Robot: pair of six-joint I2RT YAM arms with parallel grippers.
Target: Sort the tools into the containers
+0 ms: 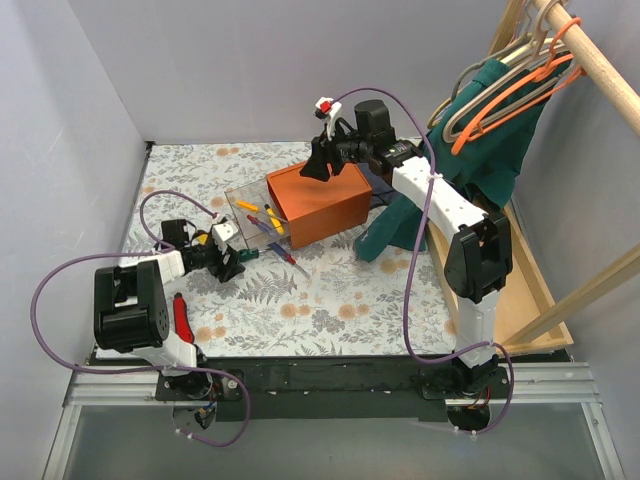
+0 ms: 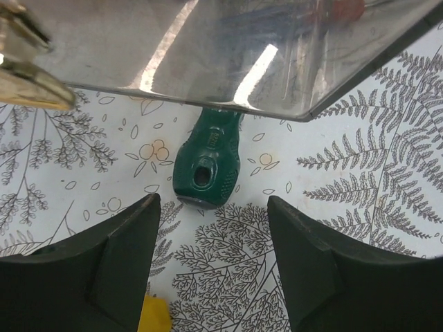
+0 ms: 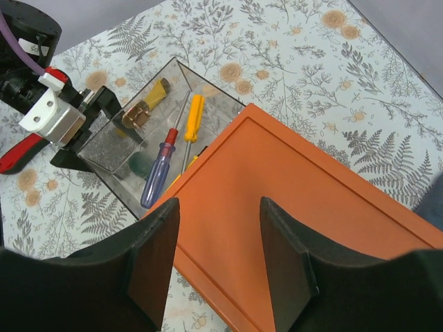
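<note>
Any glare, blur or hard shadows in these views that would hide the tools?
Left wrist: glare streaks on the clear box wall wash out what lies behind it; the green screwdriver handle outside it reads clearly. Right wrist: evenly lit, the orange box and the red-and-blue screwdriver sharp. Top external: soft light, no harsh shadows.

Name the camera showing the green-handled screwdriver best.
Left wrist: the green-handled screwdriver lies sharp between the open fingers of the left gripper, its far end hidden by the clear box. Top external shows a tiny green speck; right wrist, a green blur through the box.
</note>
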